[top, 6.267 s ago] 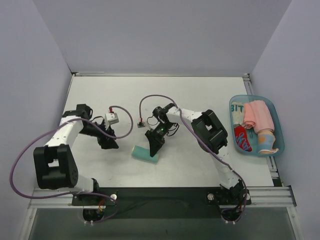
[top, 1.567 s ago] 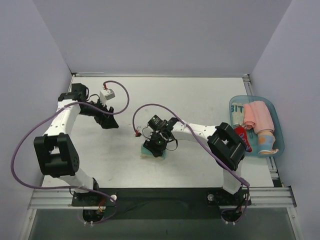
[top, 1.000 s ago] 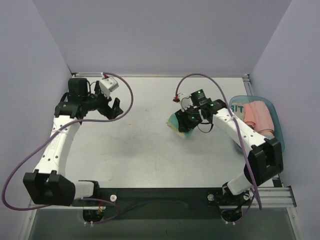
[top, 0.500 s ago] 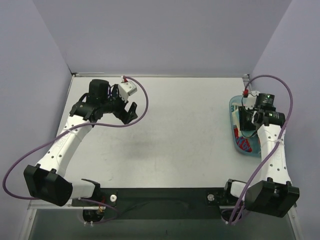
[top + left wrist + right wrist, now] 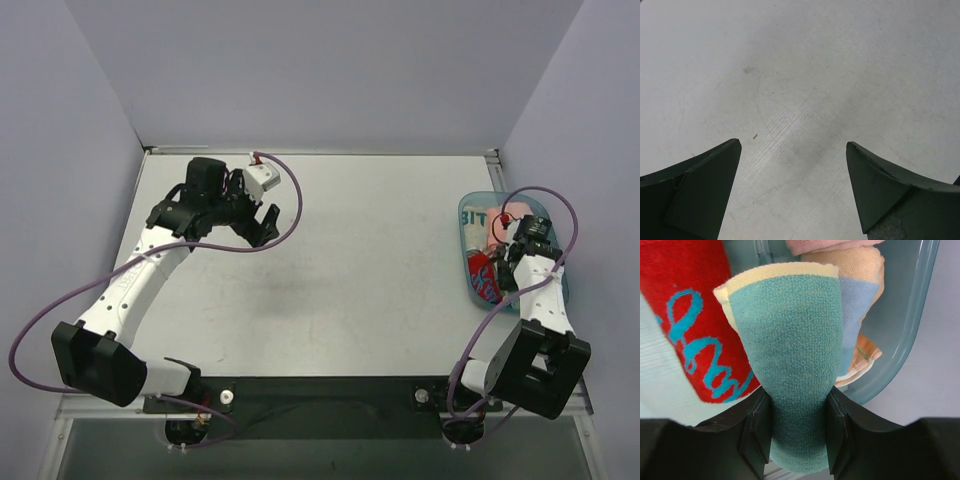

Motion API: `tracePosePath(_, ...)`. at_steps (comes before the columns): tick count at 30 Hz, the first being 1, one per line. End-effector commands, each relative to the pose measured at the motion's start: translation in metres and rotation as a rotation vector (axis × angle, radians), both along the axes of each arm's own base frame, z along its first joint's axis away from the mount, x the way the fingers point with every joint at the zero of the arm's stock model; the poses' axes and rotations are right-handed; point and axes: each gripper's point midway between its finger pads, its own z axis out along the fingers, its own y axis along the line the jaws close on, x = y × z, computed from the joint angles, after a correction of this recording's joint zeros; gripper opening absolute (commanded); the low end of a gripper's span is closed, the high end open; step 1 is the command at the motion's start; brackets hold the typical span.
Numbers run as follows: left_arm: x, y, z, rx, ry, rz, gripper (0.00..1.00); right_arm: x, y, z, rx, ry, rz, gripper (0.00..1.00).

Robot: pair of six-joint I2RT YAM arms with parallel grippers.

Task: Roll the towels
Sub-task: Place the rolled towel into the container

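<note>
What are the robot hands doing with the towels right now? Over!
Left gripper open, empty, above table. Right gripper shut on rolled teal towel, over blue tray. Red towel beside it. Nothing blocking.

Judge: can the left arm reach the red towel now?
Probably not: the left gripper hovers open across the table from the tray, where the right arm crowds the red towel.

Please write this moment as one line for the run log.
right gripper: shut on teal towel, over tray | left gripper: open, empty, above table
</note>
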Motion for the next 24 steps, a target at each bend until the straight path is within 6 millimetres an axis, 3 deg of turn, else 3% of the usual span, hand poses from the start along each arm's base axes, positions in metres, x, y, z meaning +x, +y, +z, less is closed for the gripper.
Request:
tracePosePath(1, 0.005, 0.001, 0.015, 0.003, -0.037, 0.016, 0.97, 0.01, -0.024, 0.004, -0.121, -0.031, -0.012, 0.0)
tracePosePath(11, 0.003, 0.004, 0.004, 0.027, -0.026, 0.011, 0.98, 0.021, -0.035, -0.02, -0.16, 0.005, 0.023, 0.0)
tracePosePath(17, 0.001, 0.003, -0.004, 0.03, -0.002, 0.007, 0.97, 0.014, -0.017, -0.04, -0.066, 0.03, 0.007, 0.0)
tracePosePath(24, -0.001, 0.003, -0.011, 0.034, 0.014, 0.002, 0.97, 0.01, 0.003, -0.051, 0.008, 0.032, 0.003, 0.0)
